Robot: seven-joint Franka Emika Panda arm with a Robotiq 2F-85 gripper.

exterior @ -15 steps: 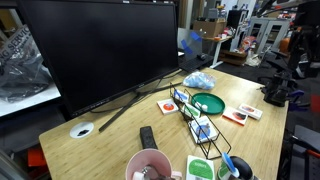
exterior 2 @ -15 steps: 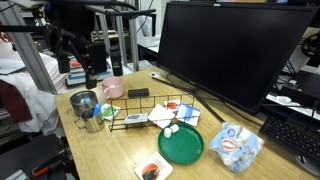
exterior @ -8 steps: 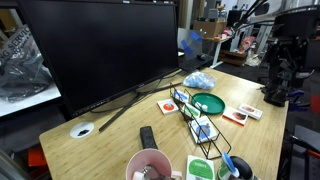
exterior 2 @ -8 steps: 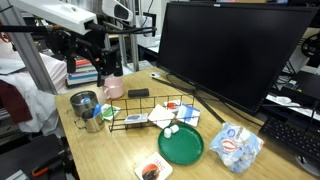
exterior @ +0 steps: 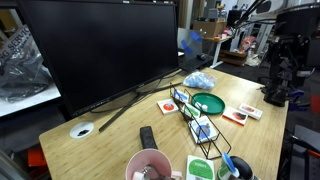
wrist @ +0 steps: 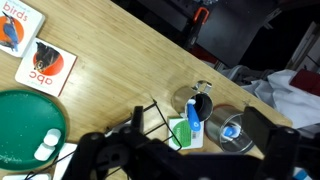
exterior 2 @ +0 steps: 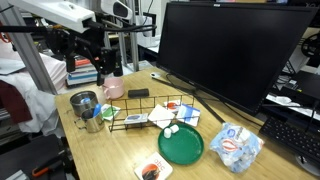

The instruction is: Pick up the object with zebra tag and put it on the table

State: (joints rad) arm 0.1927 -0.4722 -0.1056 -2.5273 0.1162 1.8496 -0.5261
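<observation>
Lab clutter behind; light wooden bench with a big dark monitor standing on it.

Gripper hangs high over the bench, touching nothing; in both exterior views it is clear of everything. Wrist view: two dark blurred fingers far apart at the bottom of the frame, so jaws wide, nothing held.

Below it in the wrist view: two metal tins, part of the green dish, three cards.

Zebra-tag object sits inside the wire rack mid-bench, well below and apart from the gripper. It shows as a pale blocky thing in an exterior view. Tag itself too small to read. Cannot pick it out in the wrist view.

Dish just beside the rack, small white pieces in it. Pink cup and black remote near the rack's other end.
</observation>
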